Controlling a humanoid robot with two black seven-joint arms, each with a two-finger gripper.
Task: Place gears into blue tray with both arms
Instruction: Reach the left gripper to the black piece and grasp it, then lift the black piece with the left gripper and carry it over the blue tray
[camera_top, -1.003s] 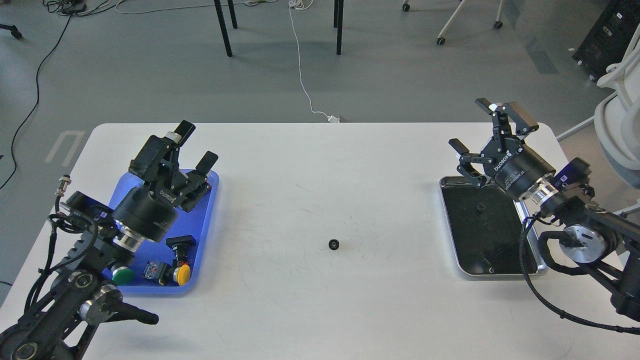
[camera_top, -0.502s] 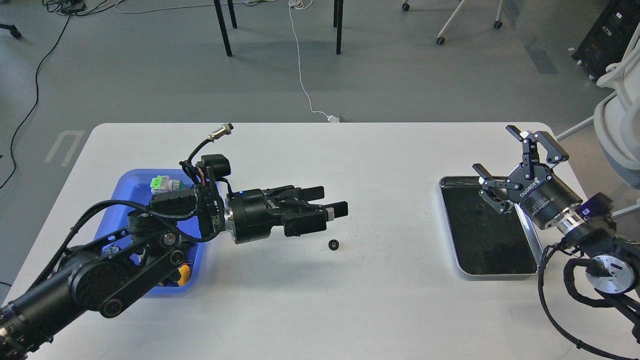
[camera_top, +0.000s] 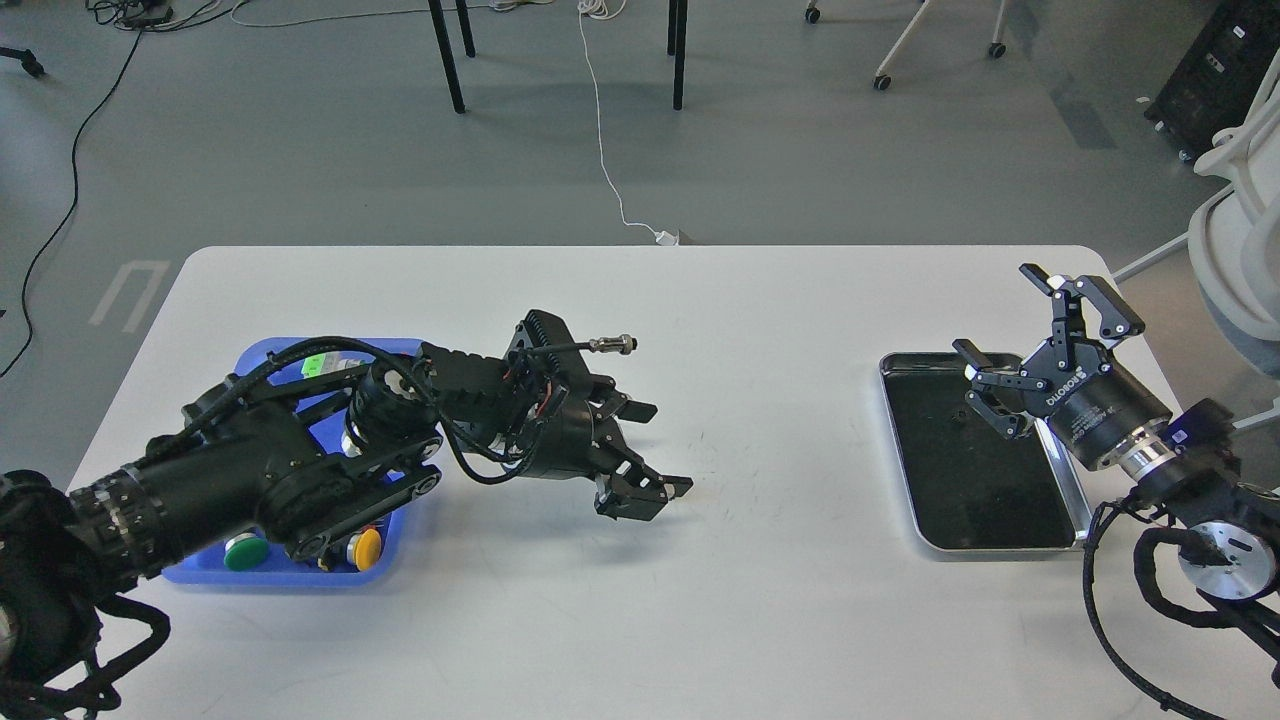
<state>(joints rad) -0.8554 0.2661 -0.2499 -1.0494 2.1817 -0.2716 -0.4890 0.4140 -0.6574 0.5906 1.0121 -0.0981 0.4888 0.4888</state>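
Note:
The blue tray (camera_top: 262, 352) lies at the table's left, mostly covered by my left arm. That arm reaches right across it, and my left gripper (camera_top: 662, 449) sits low over the table's middle, open, with one finger (camera_top: 632, 409) behind and the other (camera_top: 645, 492) in front. No gear shows on the white tabletop; the front finger covers the spot beneath it. My right gripper (camera_top: 1000, 312) hangs open above the silver-rimmed metal tray (camera_top: 1063, 482), holding nothing. A faint small dark piece, possibly a gear (camera_top: 958, 417), lies on that tray's black mat.
A green-capped push button (camera_top: 244, 552) and a yellow-capped one (camera_top: 367, 548) sit at the blue tray's front edge, and a green-tagged part (camera_top: 318, 362) lies at its back. A metal cable plug (camera_top: 612, 345) sticks out above the left wrist. A white chair (camera_top: 1240, 250) stands off the table's right edge.
My left arm swung from over the blue tray to the table's middle and dropped onto the spot where a gear lay; that gear no longer shows. My right gripper drew back to the right and lowered.

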